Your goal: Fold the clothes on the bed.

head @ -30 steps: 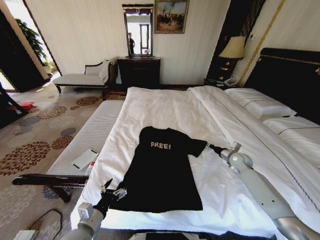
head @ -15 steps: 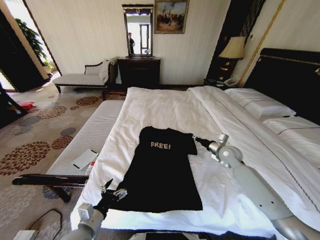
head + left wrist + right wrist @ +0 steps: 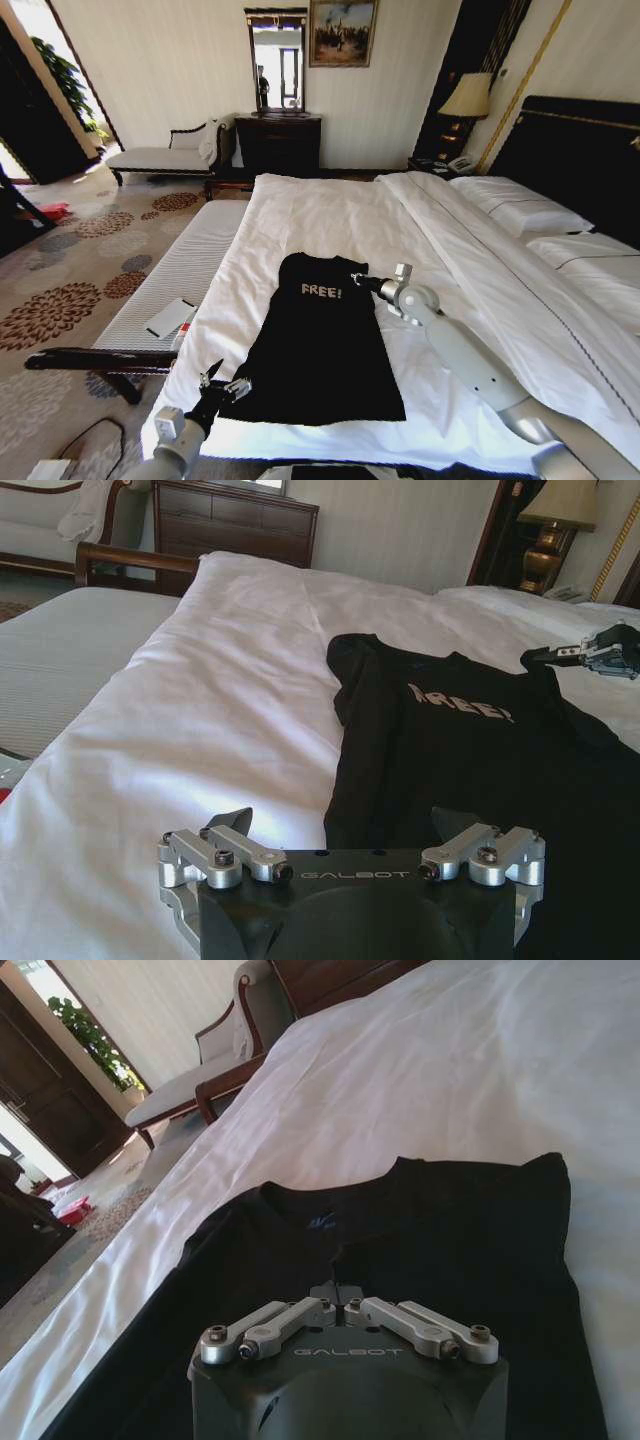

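Top (image 3: 318,345) lay flat on bed (image 3: 330,215); my right hand (image 3: 358,281) pinched its shoulder fabric, left hand (image 3: 222,381) open at hem.

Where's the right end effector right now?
In the head view, the right end effector is over the black top's right shoulder, beside the white lettering, on the bed.

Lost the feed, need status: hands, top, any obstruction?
Right hand shut on black top at its right shoulder edge. Left hand open, at hem's left corner. Top flat on bed. Nothing in the way.
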Robot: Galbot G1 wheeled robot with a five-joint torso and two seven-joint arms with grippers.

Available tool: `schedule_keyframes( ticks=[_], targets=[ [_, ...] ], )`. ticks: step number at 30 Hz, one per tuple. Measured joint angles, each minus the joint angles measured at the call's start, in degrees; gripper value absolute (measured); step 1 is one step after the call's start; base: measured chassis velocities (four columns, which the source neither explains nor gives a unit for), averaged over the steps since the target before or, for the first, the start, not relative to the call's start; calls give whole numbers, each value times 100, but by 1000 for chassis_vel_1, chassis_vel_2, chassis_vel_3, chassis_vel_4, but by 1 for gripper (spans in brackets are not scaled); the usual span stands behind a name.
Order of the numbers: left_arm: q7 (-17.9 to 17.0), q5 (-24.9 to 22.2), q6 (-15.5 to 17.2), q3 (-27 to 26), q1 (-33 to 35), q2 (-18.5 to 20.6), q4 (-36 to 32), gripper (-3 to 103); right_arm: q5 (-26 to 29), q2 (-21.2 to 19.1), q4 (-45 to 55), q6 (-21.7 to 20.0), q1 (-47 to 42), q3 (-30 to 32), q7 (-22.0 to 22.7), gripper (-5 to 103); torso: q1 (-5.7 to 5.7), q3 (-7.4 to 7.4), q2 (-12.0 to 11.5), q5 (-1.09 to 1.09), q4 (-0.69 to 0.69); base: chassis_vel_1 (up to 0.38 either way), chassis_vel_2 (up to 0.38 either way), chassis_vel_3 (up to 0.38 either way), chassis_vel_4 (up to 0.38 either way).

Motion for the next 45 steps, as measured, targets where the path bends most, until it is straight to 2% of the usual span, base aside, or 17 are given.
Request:
schedule_keyframes(
  ticks=[13,14,18,21,22,25,27,30,31,34,36,40,42,45],
  targets=[
    [4,-14,-5,26,-51,-33,76,100,-399,24,-13,80,-39,-452,-178,0,0,0,0,0,1,0,0,0,0],
    [4,-14,-5,21,-55,-33,80,100,-453,25,-43,101,-41,-485,-187,-3,0,0,0,0,1,0,0,0,0],
    [2,-16,-5,24,-69,-32,84,100,-550,55,-87,114,-70,-516,-214,2,0,0,0,0,1,0,0,0,0],
    [-3,-7,-4,41,-71,-32,72,100,-616,52,-11,118,-152,-519,-217,19,0,0,0,0,1,0,0,0,0],
    [-3,-7,-4,41,-71,-32,72,100,-616,52,-11,118,-152,-519,-217,19,0,0,0,0,1,0,0,0,0],
    [-6,7,0,45,-87,-32,66,100,-667,2,168,131,-247,-445,-227,35,0,0,0,0,1,0,0,0,0],
    [-7,8,1,45,-93,-32,65,100,-669,-22,234,132,-270,-413,-227,35,0,0,0,0,1,0,0,0,0],
    [-32,-30,23,52,-167,-8,27,100,-593,-100,436,136,-375,-165,-169,51,0,-1,0,0,3,0,0,0,0],
    [-32,-30,23,52,-167,-8,27,100,-593,-100,436,136,-375,-165,-169,51,0,-1,0,0,3,0,0,0,0],
    [-123,-191,100,103,-419,66,16,100,-431,-234,617,139,-581,273,-76,68,0,-1,0,0,2,0,0,0,0],
    [-139,-250,125,126,-549,112,32,100,-394,-293,681,143,-682,424,-61,68,0,-1,0,0,2,0,0,0,0],
    [-105,-429,153,271,-1214,405,316,100,-372,-530,902,203,-1240,1135,-12,89,0,0,0,0,-1,0,0,0,0],
    [-78,-503,153,313,-1389,484,425,100,-388,-577,955,206,-1406,1332,6,89,0,0,0,1,-2,0,0,0,0],
    [19,-839,149,482,-1971,655,826,100,-426,-771,1170,216,-1854,1840,94,99,0,-1,1,1,0,0,0,0,0]
  ],
)
